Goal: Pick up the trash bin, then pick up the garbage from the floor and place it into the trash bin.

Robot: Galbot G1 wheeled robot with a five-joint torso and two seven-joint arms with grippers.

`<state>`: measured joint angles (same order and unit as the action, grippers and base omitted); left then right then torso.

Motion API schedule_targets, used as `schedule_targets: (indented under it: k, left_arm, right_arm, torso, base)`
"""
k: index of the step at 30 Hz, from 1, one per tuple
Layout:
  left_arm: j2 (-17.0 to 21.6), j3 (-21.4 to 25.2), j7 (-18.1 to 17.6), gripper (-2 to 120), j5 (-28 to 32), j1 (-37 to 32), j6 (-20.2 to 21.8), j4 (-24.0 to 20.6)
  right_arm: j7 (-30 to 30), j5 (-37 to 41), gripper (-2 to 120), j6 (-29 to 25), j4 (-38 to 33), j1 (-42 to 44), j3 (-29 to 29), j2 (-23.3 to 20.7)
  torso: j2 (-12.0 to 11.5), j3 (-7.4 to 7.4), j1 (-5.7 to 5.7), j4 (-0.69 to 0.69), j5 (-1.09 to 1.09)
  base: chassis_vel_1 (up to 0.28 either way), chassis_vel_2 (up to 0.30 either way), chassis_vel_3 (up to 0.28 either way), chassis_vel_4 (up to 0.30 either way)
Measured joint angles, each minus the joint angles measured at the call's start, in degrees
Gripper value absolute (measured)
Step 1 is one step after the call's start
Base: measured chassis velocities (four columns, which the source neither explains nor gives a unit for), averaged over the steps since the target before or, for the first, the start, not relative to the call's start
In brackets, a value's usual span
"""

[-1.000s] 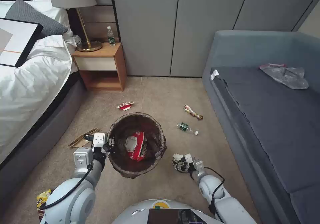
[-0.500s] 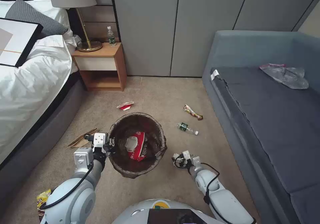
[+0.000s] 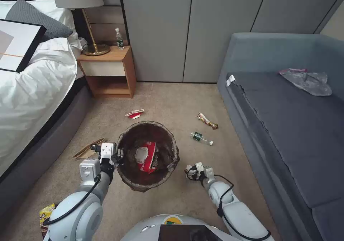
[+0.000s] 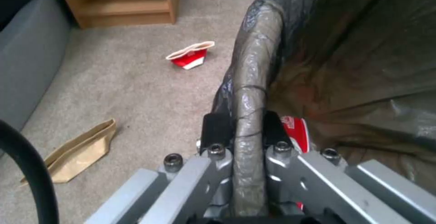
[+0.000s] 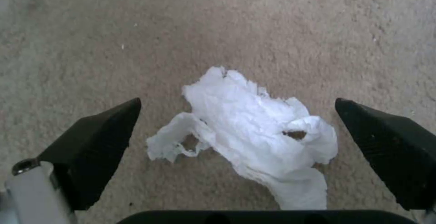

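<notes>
While the crumpled white tissue [image 5: 254, 132] lies on the carpet [image 5: 218, 23] between the wide-open jaws of the right gripper [image 5: 236, 156], touching neither, left gripper [image 4: 240, 132] pinched tight on the trash bin [image 4: 250, 81] rim, red carton [image 3: 147, 157] inside

Beige carpet [image 3: 172, 97] covers the floor. Grey cupboard doors [image 3: 186, 29] line the far wall. A white-sheeted bed [image 3: 32, 86] stands left, beside a wooden nightstand [image 3: 107, 72] bearing a brass lamp [image 3: 86, 18]. A grey sofa [image 3: 286, 126] runs along the right.
</notes>
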<state>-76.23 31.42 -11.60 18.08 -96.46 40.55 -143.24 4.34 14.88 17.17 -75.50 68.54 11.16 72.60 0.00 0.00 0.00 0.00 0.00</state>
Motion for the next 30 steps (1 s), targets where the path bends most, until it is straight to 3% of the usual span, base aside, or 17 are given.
schedule_targets:
  k: [30]
  left_arm:
    - [0.2,0.1,0.1,2,0.2,0.3,-0.1,0.0]
  right_arm:
    - [0.1,-1.7,100,-0.3,3.4,-1.0,-0.1,0.9]
  torso:
    - [0.0,0.00,0.00,0.00,0.00]
  base:
    - [0.000,0.000,0.000,0.000]
